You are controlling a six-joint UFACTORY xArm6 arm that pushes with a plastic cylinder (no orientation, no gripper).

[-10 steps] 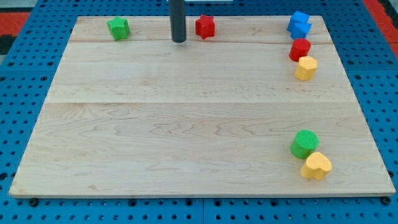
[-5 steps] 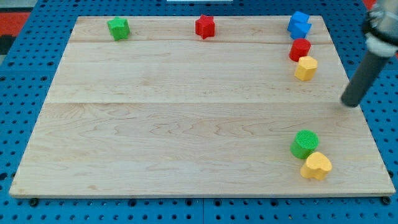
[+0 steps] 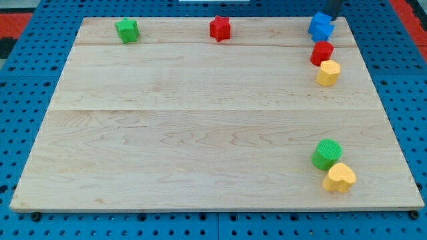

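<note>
**Tip at the far right corner, against the blue block**

Only a short dark stub of rod in view at the view's top edge; my tip (image 3: 333, 17) down at the blue block (image 3: 321, 27), at about 1 o'clock from it, touching or just beside — cannot tell which. No jaws on this rod, so nothing clenched or released.

At 6 o'clock from the blue block, close below: a red block (image 3: 321, 53), roughly cylindrical. Touching it at about 5 o'clock: a yellow block (image 3: 327, 73).

Along the top of the wooden board (image 3: 200, 133), well apart toward 9 o'clock from the tip: a red star-like block (image 3: 219, 28), then a green block (image 3: 127, 30).

Well below, toward 6 o'clock: a green cylinder (image 3: 327, 154), with a yellow heart-shaped block (image 3: 339, 177) touching it at 5 o'clock.

Under the board, a blue pegboard surface (image 3: 27, 100).
</note>
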